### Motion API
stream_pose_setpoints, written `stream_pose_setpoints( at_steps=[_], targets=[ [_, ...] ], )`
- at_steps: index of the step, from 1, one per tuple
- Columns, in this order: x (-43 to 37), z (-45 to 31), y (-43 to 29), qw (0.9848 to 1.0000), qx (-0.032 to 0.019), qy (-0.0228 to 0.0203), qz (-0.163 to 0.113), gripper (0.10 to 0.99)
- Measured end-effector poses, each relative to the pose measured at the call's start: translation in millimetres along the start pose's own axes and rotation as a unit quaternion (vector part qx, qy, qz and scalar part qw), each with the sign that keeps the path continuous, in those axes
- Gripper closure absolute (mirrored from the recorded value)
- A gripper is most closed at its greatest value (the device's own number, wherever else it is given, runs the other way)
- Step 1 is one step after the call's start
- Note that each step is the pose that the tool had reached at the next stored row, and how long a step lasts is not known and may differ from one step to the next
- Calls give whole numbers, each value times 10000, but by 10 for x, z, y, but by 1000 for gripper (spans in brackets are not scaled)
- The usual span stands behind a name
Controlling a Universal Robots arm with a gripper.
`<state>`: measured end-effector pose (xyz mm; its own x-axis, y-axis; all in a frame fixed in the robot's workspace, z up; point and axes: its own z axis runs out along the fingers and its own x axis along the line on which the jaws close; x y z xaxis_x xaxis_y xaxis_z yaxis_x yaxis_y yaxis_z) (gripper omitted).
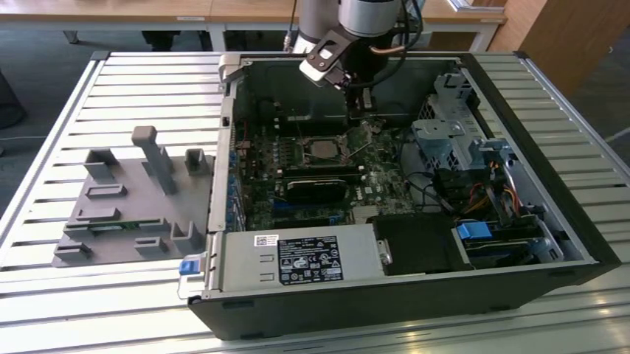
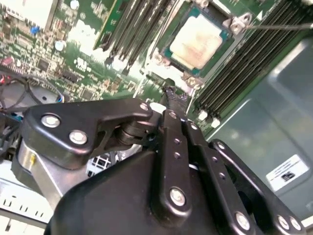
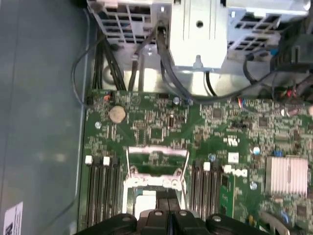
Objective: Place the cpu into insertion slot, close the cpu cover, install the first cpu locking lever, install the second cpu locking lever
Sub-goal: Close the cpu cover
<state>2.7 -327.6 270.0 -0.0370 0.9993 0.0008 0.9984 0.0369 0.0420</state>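
Observation:
The cpu [image 2: 198,44], a pale beige square chip with green edges, lies in the insertion slot [image 1: 325,150], whose silvery rim [image 2: 234,24] frames it. The cpu cover [image 3: 156,150], a thin silvery frame with a cut-out middle, stands raised at the slot's edge and is not down over the chip. A thin locking lever [image 2: 279,27] sticks out beside the slot. My gripper [image 2: 169,93] hangs just past the slot's edge, toward the case's far wall in the exterior view [image 1: 362,118]. Its black fingers [image 3: 183,216] sit together, shut, with nothing seen between them.
The open computer case [image 1: 532,110] lies on a slatted table. A power supply [image 1: 295,258] fills its near side, with a black card [image 1: 315,184] between it and the slot. A drive cage [image 1: 448,140] is at the exterior view's right. A grey fixture [image 1: 128,199] stands outside.

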Motion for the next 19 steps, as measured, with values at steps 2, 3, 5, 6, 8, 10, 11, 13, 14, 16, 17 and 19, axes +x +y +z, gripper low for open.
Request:
stream_pose_setpoints(
  at_steps=[2,3,5,6,8,10,11,13,14,16,17,19],
  targets=[
    [-2,8,57,10000,19,0,0,980],
    [-3,12,76,10000,21,0,3,980],
    [-3,22,104,10000,25,0,14,980],
    [-3,27,116,10000,26,-1,19,980],
    [3,39,142,10000,28,-1,25,980],
    [12,55,169,10000,30,-1,32,980],
    [18,63,181,10000,30,-1,40,980],
    [29,75,199,10000,30,-2,73,980],
    [31,79,206,10000,30,-2,86,980],
    [31,80,227,10000,31,-4,93,980],
    [30,81,242,10000,32,-3,93,980],
    [29,83,277,10000,32,-3,93,980]
  ],
)
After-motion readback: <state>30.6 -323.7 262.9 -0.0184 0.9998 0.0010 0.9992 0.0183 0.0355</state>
